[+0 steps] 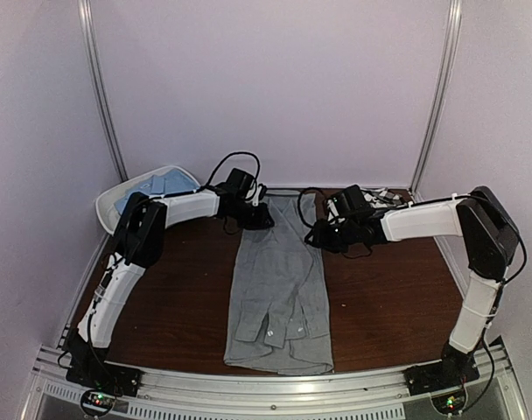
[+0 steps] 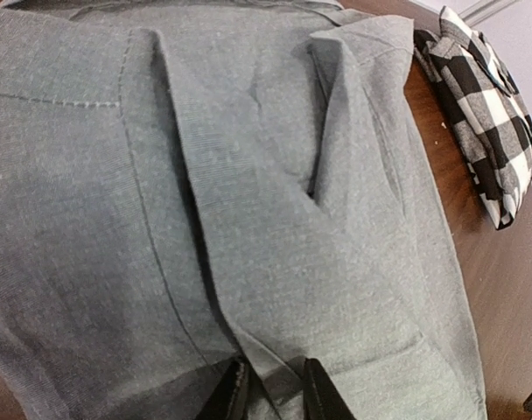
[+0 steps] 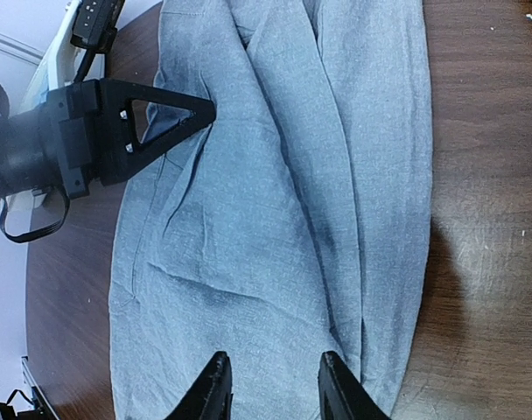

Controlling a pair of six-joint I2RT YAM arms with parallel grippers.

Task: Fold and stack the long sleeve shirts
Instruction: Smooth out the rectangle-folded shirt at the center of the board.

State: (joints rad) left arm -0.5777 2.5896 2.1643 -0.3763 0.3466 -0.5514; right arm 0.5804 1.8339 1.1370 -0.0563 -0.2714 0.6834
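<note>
A plain grey long sleeve shirt [image 1: 279,289] lies folded into a long strip down the middle of the table, hem end nearest the arms' bases. My left gripper [image 1: 259,216] is at its far left corner. In the left wrist view the left gripper [image 2: 276,366] is closing on a raised fold of the grey shirt [image 2: 248,192]. My right gripper [image 1: 318,234] hovers at the far right corner. Its fingers [image 3: 215,385] stand apart over flat grey cloth [image 3: 275,201], holding nothing. A black-and-white checked shirt [image 2: 489,114] lies folded beside the grey one.
A white tub [image 1: 108,206] sits at the back left corner with a light blue shirt [image 1: 157,188] in it. Bare brown tabletop [image 1: 380,297] shows on both sides of the grey shirt. Walls enclose the table on three sides.
</note>
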